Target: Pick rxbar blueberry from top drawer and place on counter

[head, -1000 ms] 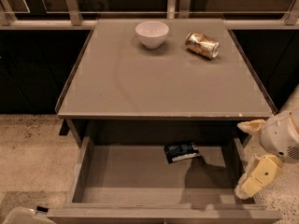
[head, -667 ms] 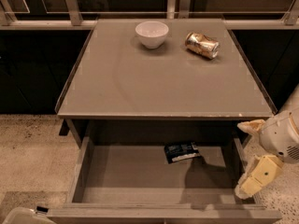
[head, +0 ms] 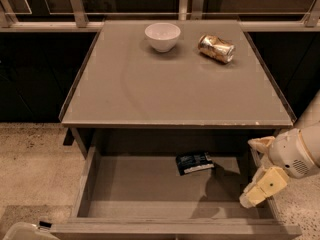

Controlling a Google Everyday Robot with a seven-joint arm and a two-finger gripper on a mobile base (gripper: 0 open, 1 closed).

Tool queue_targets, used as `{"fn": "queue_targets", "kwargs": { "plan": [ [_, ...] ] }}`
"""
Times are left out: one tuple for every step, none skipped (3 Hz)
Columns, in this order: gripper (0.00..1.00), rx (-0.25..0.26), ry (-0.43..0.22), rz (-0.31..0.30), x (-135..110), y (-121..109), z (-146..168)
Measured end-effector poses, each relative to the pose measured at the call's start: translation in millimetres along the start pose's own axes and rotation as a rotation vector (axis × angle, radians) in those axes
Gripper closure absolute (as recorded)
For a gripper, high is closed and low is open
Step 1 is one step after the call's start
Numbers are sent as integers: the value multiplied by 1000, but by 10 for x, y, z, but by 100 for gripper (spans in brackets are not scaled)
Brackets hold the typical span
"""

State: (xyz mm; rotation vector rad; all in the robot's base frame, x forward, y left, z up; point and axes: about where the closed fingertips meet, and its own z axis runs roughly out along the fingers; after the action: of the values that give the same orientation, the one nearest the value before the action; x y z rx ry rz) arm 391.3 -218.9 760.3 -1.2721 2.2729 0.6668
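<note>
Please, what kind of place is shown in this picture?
Probably a kitchen or break area. A counter carries a white bowl and a can, its open top drawer holds an rxbar blueberry, and the floor is speckled. The gripper hangs open at the drawer's right side.

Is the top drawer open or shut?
Open: the top drawer sticks out below the counter, the rxbar blueberry lying inside; the claw hovers at its right wall.
</note>
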Motion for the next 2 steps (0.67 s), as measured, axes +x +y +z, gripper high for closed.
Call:
{"fn": "queue_targets", "kwargs": {
  "plan": [
    [0,61,-55,31,55,-3,155],
    [0,142,-70,51,90,-55,333]
  ]
}}
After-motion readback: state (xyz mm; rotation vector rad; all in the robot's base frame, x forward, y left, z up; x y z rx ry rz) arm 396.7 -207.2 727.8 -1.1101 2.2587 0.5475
